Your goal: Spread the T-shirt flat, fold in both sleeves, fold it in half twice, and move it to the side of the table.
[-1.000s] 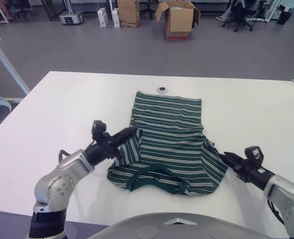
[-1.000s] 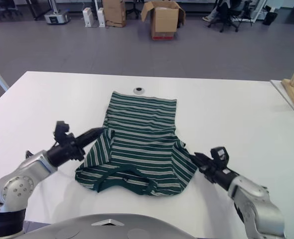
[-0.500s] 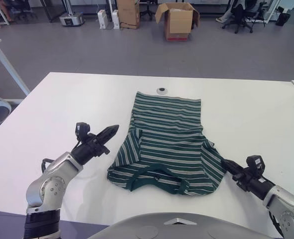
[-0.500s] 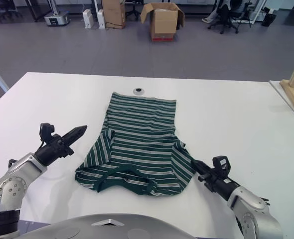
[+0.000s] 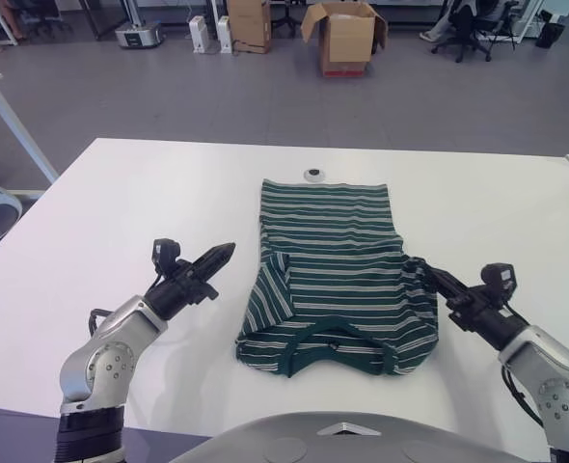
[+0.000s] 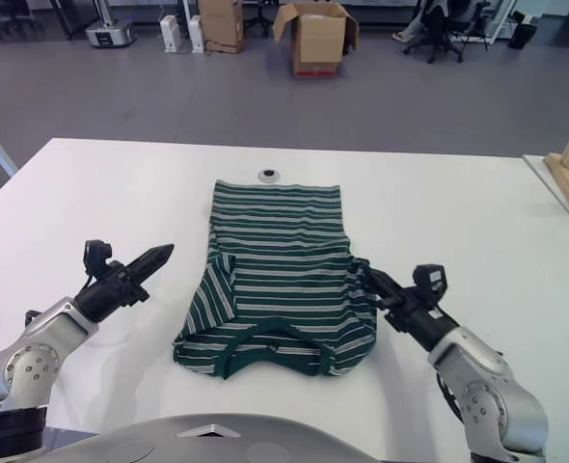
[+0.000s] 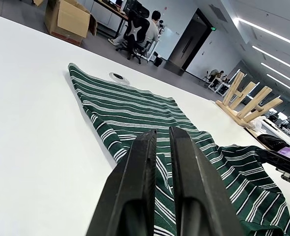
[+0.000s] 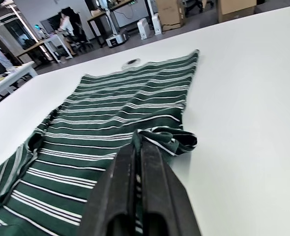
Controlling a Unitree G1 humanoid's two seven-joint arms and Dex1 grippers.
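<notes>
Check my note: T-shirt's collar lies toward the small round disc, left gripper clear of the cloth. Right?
No: the hem of the T-shirt lies toward the disc, collar toward the robot, per the left eye view. The left gripper is clear.

Both arms extend forward low; left pincer [image 5: 225, 252] looks closed, right pincer [image 5: 428, 273] pinched together.
</notes>
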